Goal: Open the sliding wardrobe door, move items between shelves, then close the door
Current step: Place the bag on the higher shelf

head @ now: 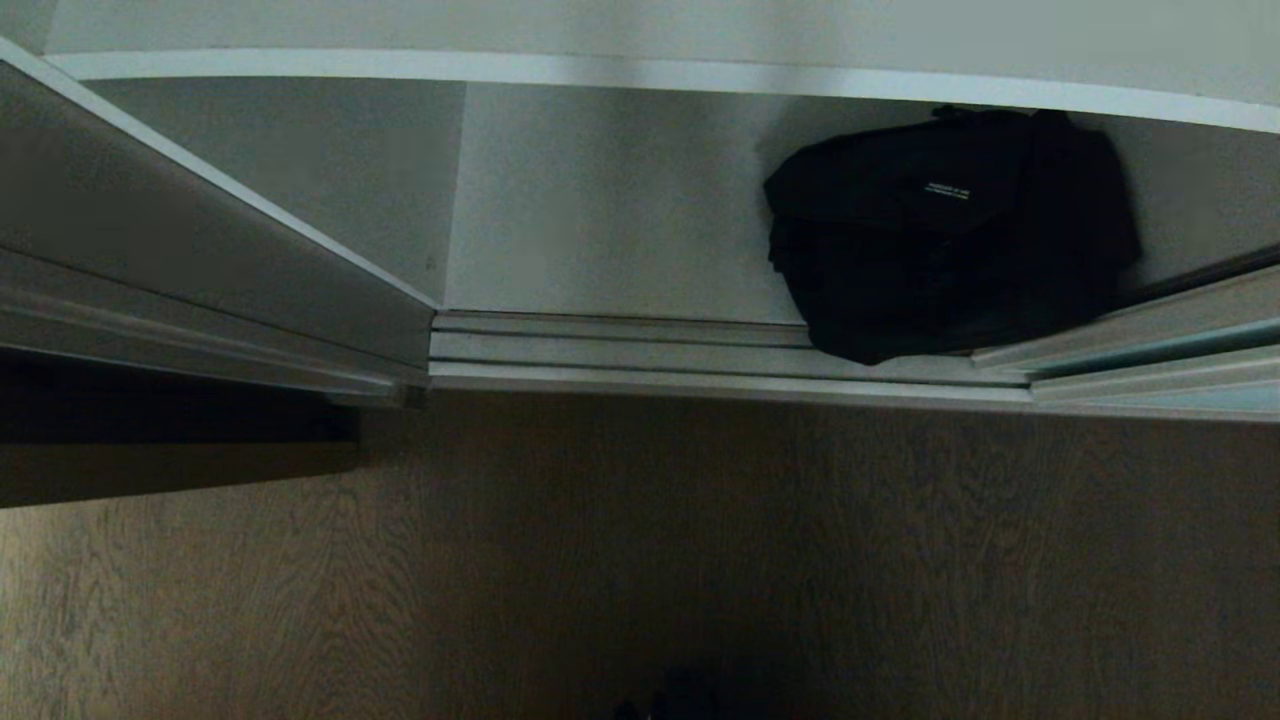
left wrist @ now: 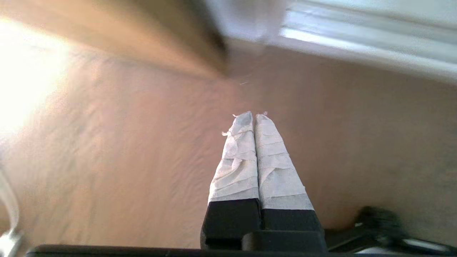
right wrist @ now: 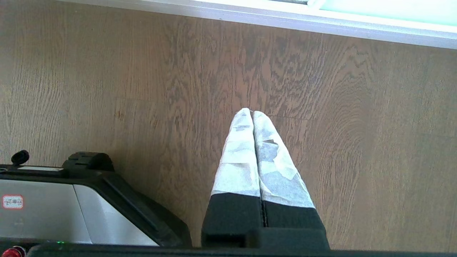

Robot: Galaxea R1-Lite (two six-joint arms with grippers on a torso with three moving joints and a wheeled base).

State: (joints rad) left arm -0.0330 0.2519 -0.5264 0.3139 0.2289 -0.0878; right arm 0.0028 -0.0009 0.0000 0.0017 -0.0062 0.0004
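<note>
While on shelf [head: 600, 230], bag [head: 940, 230] beside door [head: 1180, 345].

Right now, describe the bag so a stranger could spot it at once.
Look into the open wardrobe to its lowest shelf, above the door tracks. On the robot's right lies the black fabric bag, overhanging the tracks, the only dark, lumpy thing there, with small white lettering.
</note>
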